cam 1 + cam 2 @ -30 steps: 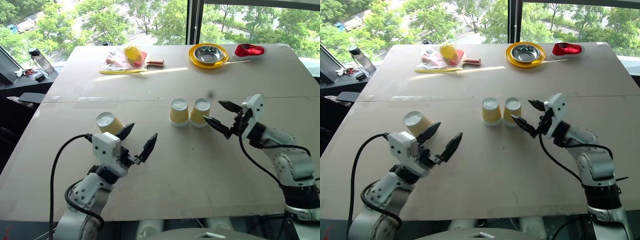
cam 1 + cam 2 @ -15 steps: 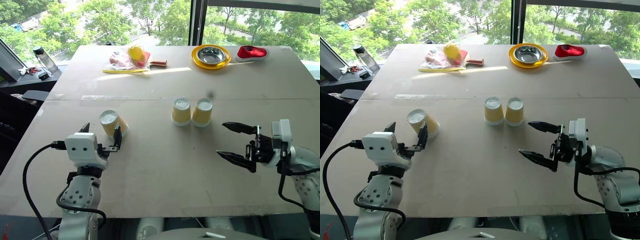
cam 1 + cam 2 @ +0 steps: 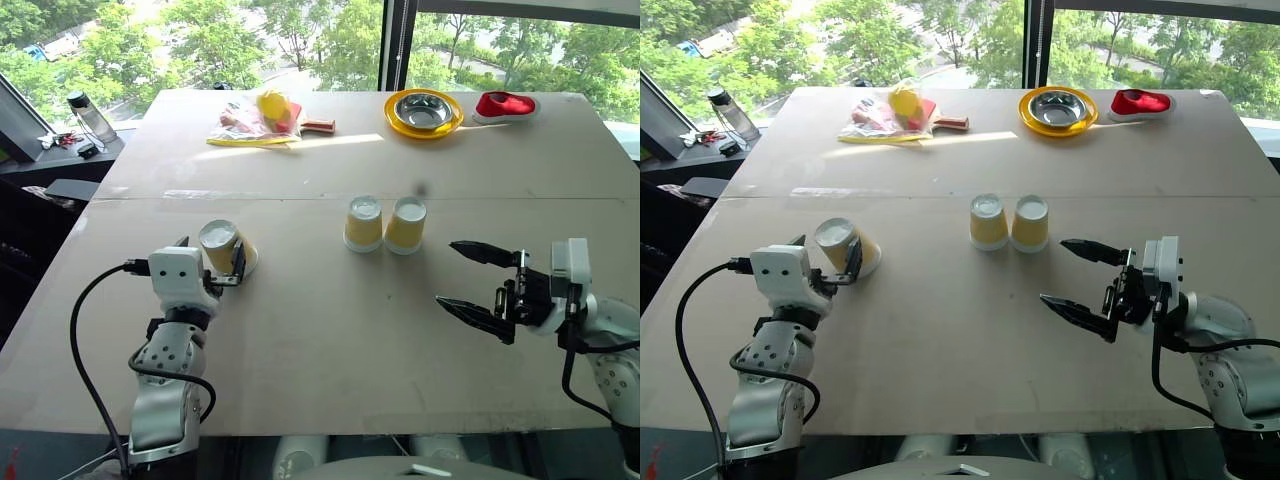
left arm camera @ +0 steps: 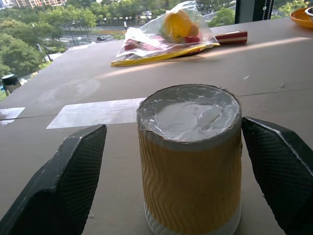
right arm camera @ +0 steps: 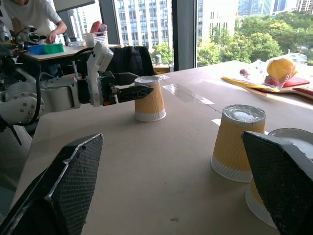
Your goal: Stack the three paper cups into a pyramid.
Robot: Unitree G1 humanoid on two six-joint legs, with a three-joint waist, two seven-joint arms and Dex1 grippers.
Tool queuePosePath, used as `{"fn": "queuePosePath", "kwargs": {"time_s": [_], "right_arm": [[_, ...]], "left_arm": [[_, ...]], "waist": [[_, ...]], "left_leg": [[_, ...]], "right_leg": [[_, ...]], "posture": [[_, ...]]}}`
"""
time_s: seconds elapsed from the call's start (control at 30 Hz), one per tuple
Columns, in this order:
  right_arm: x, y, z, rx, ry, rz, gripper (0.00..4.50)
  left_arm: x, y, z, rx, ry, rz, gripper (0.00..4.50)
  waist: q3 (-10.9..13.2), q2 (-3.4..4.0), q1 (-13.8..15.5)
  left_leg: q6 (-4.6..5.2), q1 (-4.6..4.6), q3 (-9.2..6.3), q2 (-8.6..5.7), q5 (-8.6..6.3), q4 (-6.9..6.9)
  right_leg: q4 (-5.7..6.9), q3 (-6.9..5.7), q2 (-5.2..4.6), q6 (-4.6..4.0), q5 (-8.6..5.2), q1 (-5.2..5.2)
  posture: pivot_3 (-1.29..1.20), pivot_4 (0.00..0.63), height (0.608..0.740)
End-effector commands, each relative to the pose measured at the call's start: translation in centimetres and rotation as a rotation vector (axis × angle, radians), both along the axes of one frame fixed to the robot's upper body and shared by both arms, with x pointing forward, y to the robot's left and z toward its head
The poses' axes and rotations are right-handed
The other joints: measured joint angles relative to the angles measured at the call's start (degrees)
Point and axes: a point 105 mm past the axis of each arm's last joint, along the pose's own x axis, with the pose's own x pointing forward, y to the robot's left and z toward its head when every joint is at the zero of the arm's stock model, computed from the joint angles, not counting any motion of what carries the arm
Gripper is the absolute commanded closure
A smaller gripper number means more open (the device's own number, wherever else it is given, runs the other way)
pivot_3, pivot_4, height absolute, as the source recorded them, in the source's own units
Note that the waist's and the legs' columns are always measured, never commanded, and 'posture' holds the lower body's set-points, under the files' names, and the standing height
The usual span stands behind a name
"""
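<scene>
Three tapered paper cups, ribbed yellow-tan walls, white bases up, inverted on matte tan counter (image 3: 330, 330). Pair (image 3: 385, 224) touching, mid-counter. Lone cup (image 3: 224, 246) well left of pair, bracketed by left end effector (image 4: 171, 161), spread wide, textured black fingers (image 4: 68, 176) apart from wall. Right end effector (image 3: 478, 282) right of pair, wide, empty.

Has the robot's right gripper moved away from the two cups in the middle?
Yes. The right gripper has drawn back from the two upturned yellow paper cups, toward the table's near edge.
</scene>
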Motion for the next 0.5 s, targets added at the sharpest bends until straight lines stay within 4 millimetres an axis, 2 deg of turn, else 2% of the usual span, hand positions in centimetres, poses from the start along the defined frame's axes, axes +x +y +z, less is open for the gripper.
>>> {"fn": "queuePosePath", "kwargs": {"time_s": [0.03, 0.2, 0.3, 0.4, 0.5], "right_arm": [[-0.54, 0.51, 0.97, 0.007, -0.058, 0.012, 0.03], [-0.56, 0.51, 0.94, 0.009, -0.061, 0.004, 0.03], [-0.51, 0.46, 1.08, 0.013, -0.066, 0.0, 0.0], [-0.61, 0.48, 1.15, 0.022, -0.064, 0.001, 0.0], [-0.71, 0.49, 1.29, 0.034, -0.061, 0.004, 0.0]], "left_arm": [[0.72, -0.42, 1.11, 0.015, -0.035, -0.035, 0.0], [1.14, -0.58, 0.41, 0.021, 0.0, -0.059, 0.0], [1.31, -0.5, 0.4, 0.014, -0.007, -0.049, 0.76], [1.44, -0.6, 0.34, 0.012, -0.003, -0.052, 2.13], [1.52, -0.66, 0.52, -0.004, -0.011, -0.05, 2.24]], "waist": [[0.0, 0.0, 0.0], [0.0, 0.0, -0.1], [0.0, 0.0, 0.0], [0.0, 0.0, 0.0], [0.0, 0.0, 0.0]], "left_leg": [[0.0, 0.0, 0.01, 0.0, 0.0, 0.0], [0.0, 0.0, 0.02, 0.01, 0.0, 0.0], [0.0, 0.0, 0.01, 0.02, 0.0, 0.0], [0.0, 0.0, 0.01, 0.02, 0.0, 0.0], [0.0, 0.0, 0.01, 0.02, 0.0, 0.0]], "right_leg": [[0.0, 0.01, 0.0, 0.0, 0.0, 0.0], [-0.01, 0.03, -0.02, 0.01, 0.0, 0.0], [0.0, 0.01, -0.01, 0.0, 0.0, 0.0], [0.0, 0.01, -0.02, 0.0, 0.0, 0.0], [-0.01, 0.01, -0.03, 0.01, 0.0, 0.0]], "posture": [[0.0, 0.15, 0.74], [0.0, 0.15, 0.74], [0.0, 0.15, 0.74], [0.0, 0.15, 0.74], [0.0, 0.15, 0.74]]}}
